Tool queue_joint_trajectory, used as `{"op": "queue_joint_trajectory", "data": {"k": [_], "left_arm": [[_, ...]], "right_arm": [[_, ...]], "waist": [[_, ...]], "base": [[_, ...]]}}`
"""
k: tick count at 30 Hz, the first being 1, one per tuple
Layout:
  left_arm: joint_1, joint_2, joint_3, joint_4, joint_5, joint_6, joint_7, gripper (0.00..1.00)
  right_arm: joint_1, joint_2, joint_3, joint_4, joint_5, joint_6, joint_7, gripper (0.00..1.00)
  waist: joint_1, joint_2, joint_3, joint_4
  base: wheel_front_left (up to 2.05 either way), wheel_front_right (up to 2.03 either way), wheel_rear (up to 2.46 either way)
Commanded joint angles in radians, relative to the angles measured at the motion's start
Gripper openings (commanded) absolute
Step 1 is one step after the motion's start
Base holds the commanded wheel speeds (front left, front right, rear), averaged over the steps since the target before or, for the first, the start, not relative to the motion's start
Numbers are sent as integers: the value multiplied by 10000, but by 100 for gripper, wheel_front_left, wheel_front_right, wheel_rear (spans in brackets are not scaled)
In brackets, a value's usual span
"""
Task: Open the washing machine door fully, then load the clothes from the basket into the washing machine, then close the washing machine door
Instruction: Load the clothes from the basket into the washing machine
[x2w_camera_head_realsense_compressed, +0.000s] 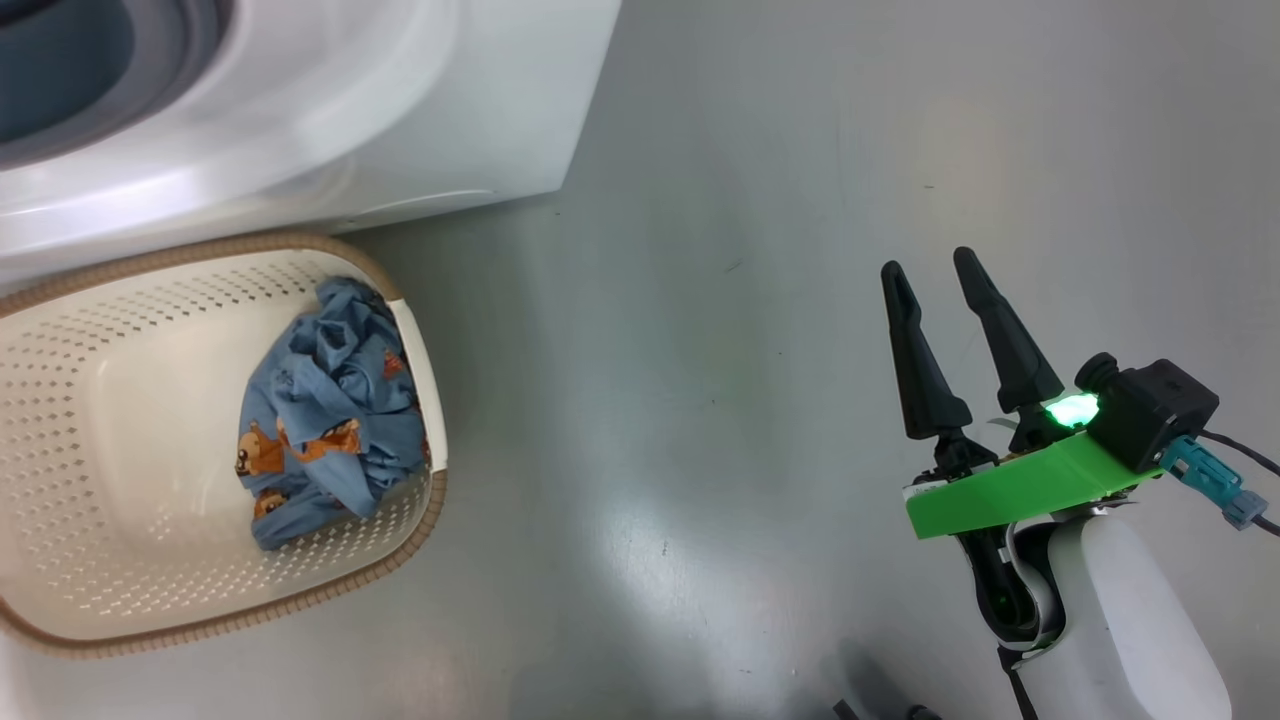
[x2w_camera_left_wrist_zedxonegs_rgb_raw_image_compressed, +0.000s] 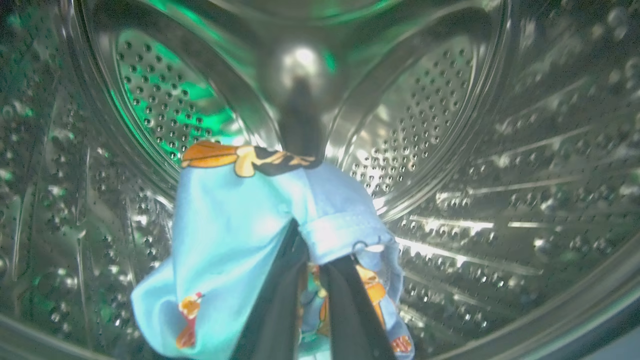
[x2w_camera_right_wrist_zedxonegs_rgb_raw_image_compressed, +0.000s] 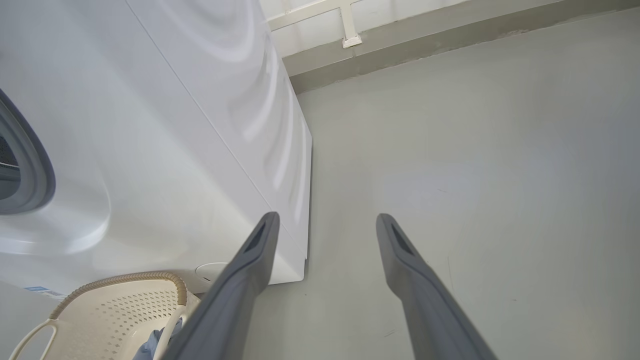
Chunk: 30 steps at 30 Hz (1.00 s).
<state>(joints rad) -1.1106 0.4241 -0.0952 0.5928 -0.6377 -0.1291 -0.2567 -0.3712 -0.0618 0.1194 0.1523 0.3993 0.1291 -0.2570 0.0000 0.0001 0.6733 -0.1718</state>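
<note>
**Loading Under Way: One Garment in the Drum, More Waiting in the Basket**

The left end effector (x2w_camera_left_wrist_zedxonegs_rgb_raw_image_compressed: 312, 260), a pair of long dark fingers, is reaching inside the perforated steel drum (x2w_camera_left_wrist_zedxonegs_rgb_raw_image_compressed: 450, 150) of the big white front-loading washing machine (x2w_camera_head_realsense_compressed: 400, 120). Its fingers are pinching almost fully together on a light blue fabric garment printed with orange-brown cartoon figures (x2w_camera_left_wrist_zedxonegs_rgb_raw_image_compressed: 230, 225). The cloth is draping over the fingertips and hanging above the drum's lower wall.

The right end effector (x2w_camera_head_realsense_compressed: 930, 265) is hovering over the grey floor (x2w_camera_head_realsense_compressed: 720, 300), well to the right of the machine. Its fingers are spreading wide and holding nothing.

A crumpled bundle of the same blue printed clothes (x2w_camera_head_realsense_compressed: 330, 420) is lying against the right wall of the small cream-white perforated plastic basket with a brown woven-look rim (x2w_camera_head_realsense_compressed: 60, 420). The basket is sitting on the floor just in front of the machine.

The loading step appears to be in hand, and the door opening looks done, since an arm is working inside the drum. The next move is calling for the left fingers to part and drop the garment. The arm should then draw back out without dragging the cloth along, and go to the basket for the rest.
</note>
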Motion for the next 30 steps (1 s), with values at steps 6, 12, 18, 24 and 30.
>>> {"op": "queue_joint_trajectory", "data": {"k": [6, 12, 18, 24, 30], "left_arm": [[11, 559, -498, 963, 107, -15, -51, 100], [-70, 566, -1349, 1896, -382, -15, -51, 100], [121, 659, -1840, 1968, -884, -15, -51, 100], [867, 553, -1652, 1519, -858, -15, -51, 100], [2377, 85, -961, 766, -419, -15, -51, 100]], "right_arm": [[202, 108, 200, -213, 33, 16, -48, 100], [177, 112, 168, -169, -11, 16, -48, 100], [179, 109, 160, -117, -48, 16, -48, 100], [287, 20, 134, -54, -47, 16, -48, 100], [489, -197, 79, 17, -10, 16, -48, 100]], "waist": [[0, -1, -31, 3], [0, -1, -142, 190], [0, -1, -347, 365], [0, -1, -660, 486], [0, -1, -1265, 675]], "base": [[0, 0, 0], [0, 0, 0], [0, 0, 0], [0, 0, 0], [0, 0, 0]]}}
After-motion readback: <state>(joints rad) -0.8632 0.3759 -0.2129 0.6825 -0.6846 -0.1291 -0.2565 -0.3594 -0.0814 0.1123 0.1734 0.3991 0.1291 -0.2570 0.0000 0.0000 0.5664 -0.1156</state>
